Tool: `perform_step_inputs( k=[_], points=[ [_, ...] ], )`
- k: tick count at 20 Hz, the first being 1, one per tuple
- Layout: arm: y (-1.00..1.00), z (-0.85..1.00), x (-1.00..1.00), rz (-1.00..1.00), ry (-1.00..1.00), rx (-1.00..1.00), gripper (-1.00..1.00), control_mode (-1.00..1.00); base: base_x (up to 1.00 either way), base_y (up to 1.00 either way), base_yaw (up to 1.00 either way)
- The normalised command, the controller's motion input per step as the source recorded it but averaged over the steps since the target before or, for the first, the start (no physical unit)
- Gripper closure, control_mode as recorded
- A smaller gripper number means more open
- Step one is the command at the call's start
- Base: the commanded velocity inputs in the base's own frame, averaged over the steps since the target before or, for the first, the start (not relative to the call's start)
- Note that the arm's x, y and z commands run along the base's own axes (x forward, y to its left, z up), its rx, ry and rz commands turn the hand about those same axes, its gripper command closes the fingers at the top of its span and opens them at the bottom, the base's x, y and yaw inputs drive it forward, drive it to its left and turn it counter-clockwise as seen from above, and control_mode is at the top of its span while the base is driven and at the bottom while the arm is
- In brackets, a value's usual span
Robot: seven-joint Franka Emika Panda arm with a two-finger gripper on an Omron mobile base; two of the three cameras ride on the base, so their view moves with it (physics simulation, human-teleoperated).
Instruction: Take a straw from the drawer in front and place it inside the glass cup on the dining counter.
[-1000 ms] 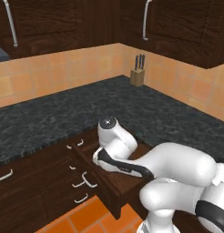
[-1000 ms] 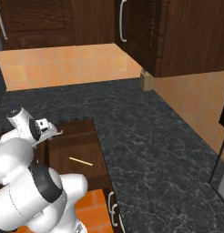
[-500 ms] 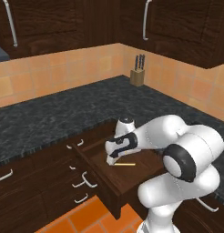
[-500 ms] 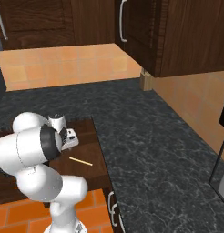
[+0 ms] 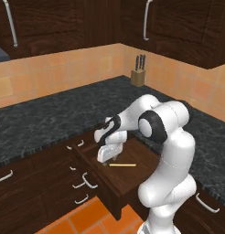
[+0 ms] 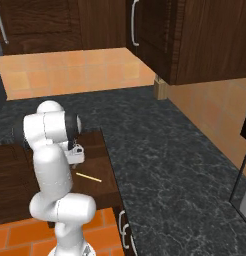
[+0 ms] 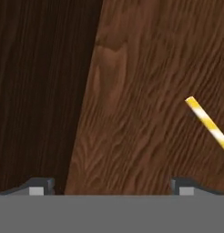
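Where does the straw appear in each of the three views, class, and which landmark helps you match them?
Left base view: the straw lies on the open drawer's floor, just right of the hand.
Right base view: lower left of centre, right of the arm.
Hand view: right edge, one end showing.
Shared landmark: the drawer's brown wooden floor.

Open dark wooden drawer [image 5: 132, 180], thin yellow straw [image 5: 122, 165] flat on its floor, black speckled countertop [image 5: 45, 119] with knife block [image 5: 138, 77]

No readable text, labels, brands, numbers or signs anywhere.
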Motion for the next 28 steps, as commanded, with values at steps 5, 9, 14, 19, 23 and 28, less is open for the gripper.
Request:
perform_step_inputs(
  k=[5, 9, 14, 19, 23, 28],
  points=[
    [0.5, -0.29, 0.0, 0.0, 0.09, 0.0, -1.0, -1.0, 0.0, 0.0, 0.0],
    [0.5, -0.41, 0.0, 0.0, 0.04, 0.0, -1.0, -1.0, 0.0, 0.0, 0.0],
    [0.69, -0.46, -0.17, 0.0, 0.04, 0.0, -1.0, -1.0, 0.0, 0.0, 0.0],
    [0.93, -0.08, -0.52, 0.0, -0.01, 0.0, -1.0, -1.0, 0.0, 0.0, 0.0],
    [-0.46, 0.38, -0.14, -0.07, -0.17, -0.06, -1.0, -1.0, 0.0, 0.0, 0.0],
    [-0.97, 0.21, 0.0, -0.06, -0.17, -0.03, -1.0, -1.0, 0.0, 0.0, 0.0]
  ],
)
